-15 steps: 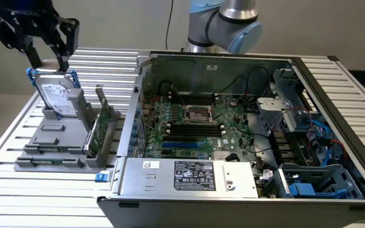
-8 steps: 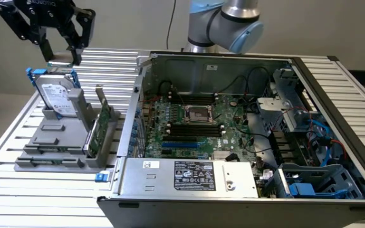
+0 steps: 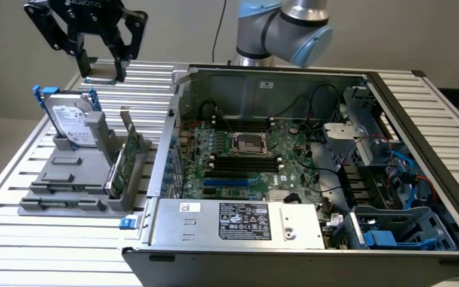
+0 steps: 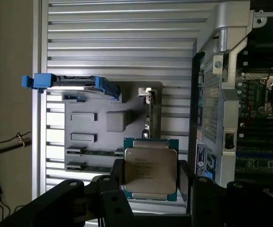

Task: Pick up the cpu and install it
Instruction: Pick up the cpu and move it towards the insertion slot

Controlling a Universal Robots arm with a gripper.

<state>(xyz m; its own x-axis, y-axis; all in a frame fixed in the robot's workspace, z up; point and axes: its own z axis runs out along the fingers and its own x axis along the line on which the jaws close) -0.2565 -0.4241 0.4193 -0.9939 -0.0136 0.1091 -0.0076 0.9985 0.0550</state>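
Silvery flat square cpu [image 4: 150, 171] sits pinched by its edges between black gripper [image 3: 103, 76] fingers [image 4: 183, 177], well above grey plastic parts holder [image 4: 93, 124]; carry probably wants chip level, squeeze steady, no jerks

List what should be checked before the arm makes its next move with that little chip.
1. cpu clamped in the gripper: ok.
2. cpu held clear above the grey parts holder: ok.
3. Computer case open, motherboard exposed: ok.
4. Socket empty and unlatched: cannot tell.
5. cpu turned to match the socket: cannot tell.
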